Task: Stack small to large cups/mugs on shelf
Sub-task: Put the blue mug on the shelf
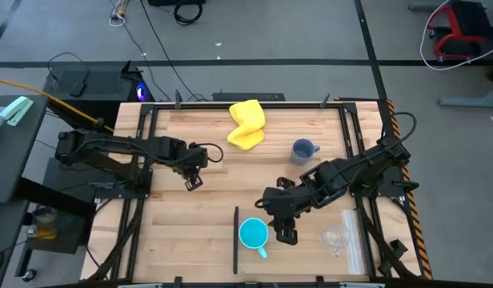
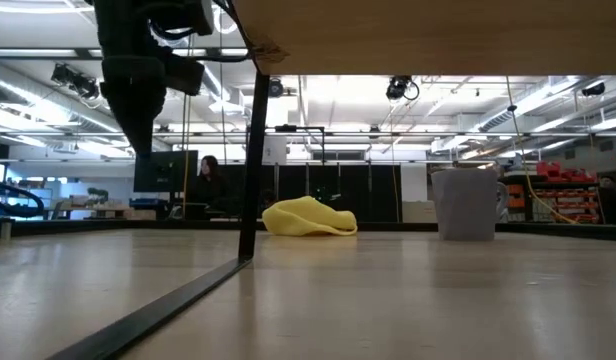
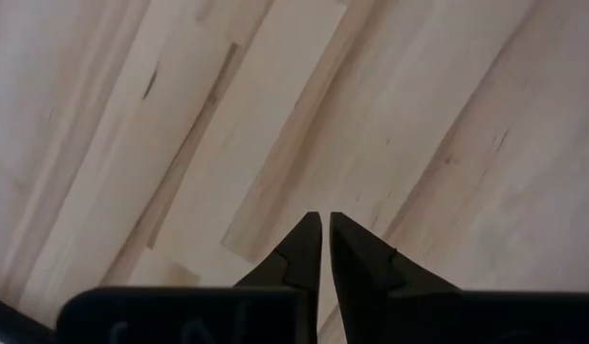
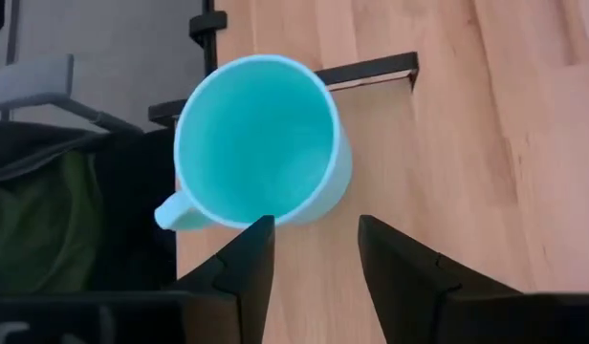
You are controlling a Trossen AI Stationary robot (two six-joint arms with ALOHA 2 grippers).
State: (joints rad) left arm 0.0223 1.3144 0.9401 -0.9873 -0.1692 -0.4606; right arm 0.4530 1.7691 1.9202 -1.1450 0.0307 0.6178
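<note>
Pale wood planks make up the table (image 1: 206, 200), which is framed by black rails and sits on a grey floor strewn with cables. Near the table's front edge stands the cyan mug (image 1: 254, 234), upright with its mouth open to the camera and its handle pointing toward the front edge; a thin black bar (image 1: 235, 238) just beside it is the side frame of the raised wooden shelf it stands on. The right gripper (image 1: 284, 232) hangs just beside this mug, on the side away from the bar, and the right wrist view shows its fingers (image 4: 245, 258) spread apart with nothing between them, the mug (image 4: 261, 158) sitting just beyond their tips and not touched. The clear cup (image 1: 336, 238) stands near the right rail, a little past the gripper. The grey mug (image 1: 302, 150) stands upright farther back, well apart from the other two, and near it toward the back edge lies the yellow cloth (image 1: 247, 124), crumpled (both also show across the table in the low view). The left gripper (image 1: 194, 181) waits over bare wood on the left half of the table, its fingers (image 3: 304, 250) pressed almost together and holding nothing.
</note>
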